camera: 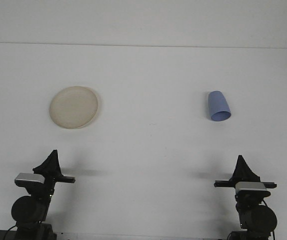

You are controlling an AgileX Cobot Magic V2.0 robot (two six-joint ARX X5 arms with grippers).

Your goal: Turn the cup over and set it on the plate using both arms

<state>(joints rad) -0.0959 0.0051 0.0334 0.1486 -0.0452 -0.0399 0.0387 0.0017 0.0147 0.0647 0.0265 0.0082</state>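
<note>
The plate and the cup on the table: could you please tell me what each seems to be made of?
The plate looks like matte cream plastic or melamine: even colour, no glare. The cup looks like smooth blue plastic, uniformly coloured with a soft sheen. Neither is certain from this view.

Plate (74, 107) left; cup (218, 106) well apart, right.
</note>
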